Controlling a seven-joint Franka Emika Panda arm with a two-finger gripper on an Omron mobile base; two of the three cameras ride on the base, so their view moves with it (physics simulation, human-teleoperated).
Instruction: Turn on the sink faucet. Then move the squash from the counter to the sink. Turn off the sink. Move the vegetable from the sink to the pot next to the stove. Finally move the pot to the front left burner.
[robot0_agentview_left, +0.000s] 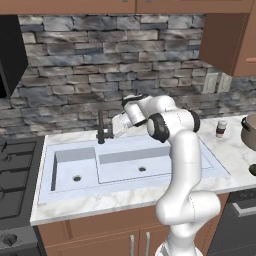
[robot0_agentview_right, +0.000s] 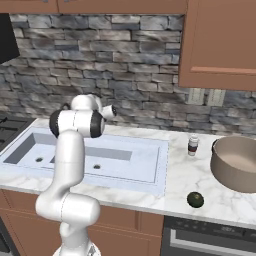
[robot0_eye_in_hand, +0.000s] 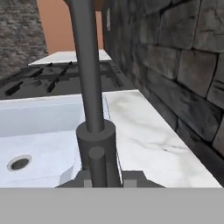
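Observation:
The dark sink faucet (robot0_agentview_left: 102, 131) stands behind the pale double sink (robot0_agentview_left: 165, 167). My gripper (robot0_agentview_left: 111, 129) is right at its base. In the hand view the faucet post (robot0_eye_in_hand: 89, 78) rises just ahead. Its short lever stub (robot0_eye_in_hand: 98, 164) sits between my gripper's (robot0_eye_in_hand: 109, 180) two tips, which stand close on either side of it. No water runs. The dark green squash (robot0_agentview_right: 195, 199) lies on the marble counter (robot0_agentview_right: 180, 175) near its front edge, right of the sink. The brownish-grey pot (robot0_agentview_right: 235, 162) sits further right.
A small jar (robot0_agentview_right: 192, 146) with a dark band stands on the counter between sink and pot. The black stove (robot0_agentview_left: 12, 175) lies left of the sink. The stone wall runs close behind the faucet, and wooden cabinets hang above on the right.

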